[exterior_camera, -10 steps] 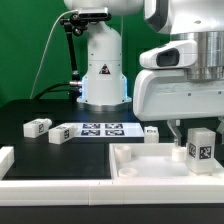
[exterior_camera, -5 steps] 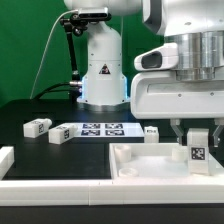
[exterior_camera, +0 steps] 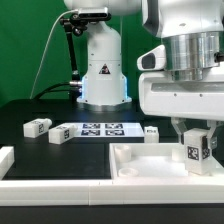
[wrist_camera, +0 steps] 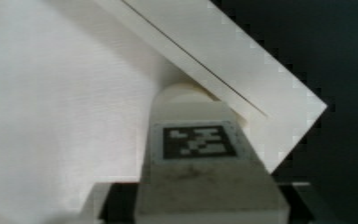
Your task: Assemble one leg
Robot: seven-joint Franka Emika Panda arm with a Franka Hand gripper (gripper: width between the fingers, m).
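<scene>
My gripper (exterior_camera: 196,135) is shut on a leg (exterior_camera: 197,151), a small white block with a black-and-white tag on its face. It holds the leg upright over the right end of the large white recessed piece (exterior_camera: 140,165), near its right-hand corner. In the wrist view the leg (wrist_camera: 197,150) sits between dark fingers (wrist_camera: 126,200) and points at the white piece's corner (wrist_camera: 247,95). Three other legs lie on the table: one (exterior_camera: 38,126) at the exterior view's left, one (exterior_camera: 59,132) beside it, one (exterior_camera: 151,131) behind the recessed piece.
The marker board (exterior_camera: 98,128) lies flat on the black table in front of the robot base (exterior_camera: 103,75). A white block (exterior_camera: 5,160) sits at the exterior view's left edge, and a white bar (exterior_camera: 60,187) runs along the front.
The gripper has turned about its vertical axis with the leg in it, so the tag face has swung round. The leg stays over the right end of the recessed piece.
</scene>
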